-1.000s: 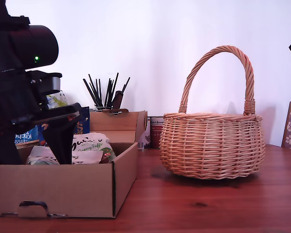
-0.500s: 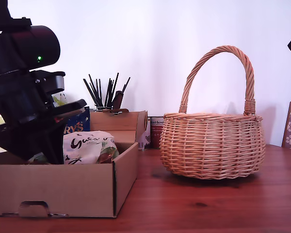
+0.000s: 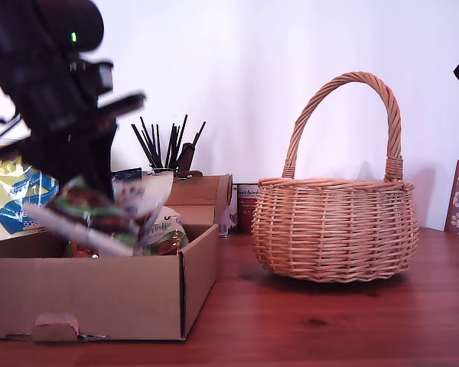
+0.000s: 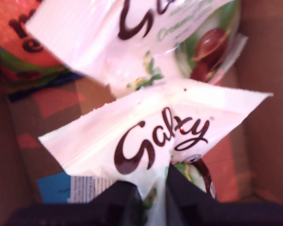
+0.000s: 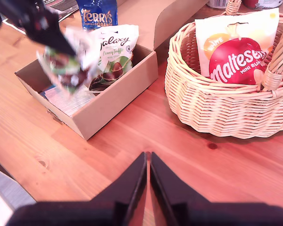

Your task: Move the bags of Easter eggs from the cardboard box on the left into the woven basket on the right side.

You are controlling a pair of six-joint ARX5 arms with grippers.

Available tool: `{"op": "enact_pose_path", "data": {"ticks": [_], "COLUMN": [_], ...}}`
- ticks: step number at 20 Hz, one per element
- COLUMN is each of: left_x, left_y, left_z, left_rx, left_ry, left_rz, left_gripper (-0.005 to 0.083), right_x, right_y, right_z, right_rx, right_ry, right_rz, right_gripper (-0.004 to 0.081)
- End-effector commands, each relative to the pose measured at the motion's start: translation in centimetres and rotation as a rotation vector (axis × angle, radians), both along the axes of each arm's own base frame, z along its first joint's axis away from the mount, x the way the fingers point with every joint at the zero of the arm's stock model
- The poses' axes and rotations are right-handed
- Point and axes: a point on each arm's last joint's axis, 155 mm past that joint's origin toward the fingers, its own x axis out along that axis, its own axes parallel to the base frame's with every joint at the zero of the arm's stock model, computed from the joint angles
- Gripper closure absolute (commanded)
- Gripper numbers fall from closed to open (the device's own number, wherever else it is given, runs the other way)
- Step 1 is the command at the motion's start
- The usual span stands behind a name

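1. A white-and-green Galaxy bag (image 4: 155,141) was clamped between the jaws of my first tool (image 4: 153,200) and hung lifted above the cardboard box (image 3: 99,294) at the exterior view's left, blurred in that view (image 3: 99,214).
2. A second white-and-green Galaxy bag (image 5: 114,56) lay propped inside the box, towards its far side, and looked just beneath the held one in the first wrist view (image 4: 132,42).
3. A blue Terry's bag (image 5: 98,14) stood at the back of the box, beyond the Galaxy bags.
4. A red-and-cream Maltesers bag (image 5: 236,52) stood upright inside the woven basket (image 3: 335,229), leaning towards its far wall.
5. The basket sat on the wooden surface (image 3: 314,321) at the exterior view's right, near the box but apart from it, its arched handle upright.
6. My second tool (image 5: 147,188) hung above the bare surface on the near side of the gap between box and basket, jaws together with only a thin slit between them, gripping nothing.
7. Behind the box in the exterior view stood a holder of dark sticks (image 3: 164,145) and a yellow and blue pack (image 3: 15,202) at the far left edge.
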Motion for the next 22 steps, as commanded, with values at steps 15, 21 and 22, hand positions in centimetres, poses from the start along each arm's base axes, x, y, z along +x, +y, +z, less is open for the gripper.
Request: {"op": "enact_pose_path", "data": {"ticks": [15, 21, 22], "left_x": [8.5, 10.4, 10.6], "left_y": [-19.3, -25.1, -25.8], "left_z": [11.7, 9.6, 9.1], "left_rx": [-0.501, -0.519, -0.511], "left_ry": [-0.736, -0.742, -0.733], "left_rz": [-0.126, -0.181, -0.188], "left_gripper": [0.0795, 0.0795, 0.0795], "right_x": [0.0, 0.0, 0.0], "right_y": [0.2, 0.2, 0.2], "right_z": [0.7, 0.7, 0.7], "right_rx": [0.008, 0.008, 0.008], "right_ry": [-0.017, -0.017, -0.017], "right_rz": [0.009, 0.009, 0.009], "right_gripper": [0.0782, 0.0782, 0.0782]}}
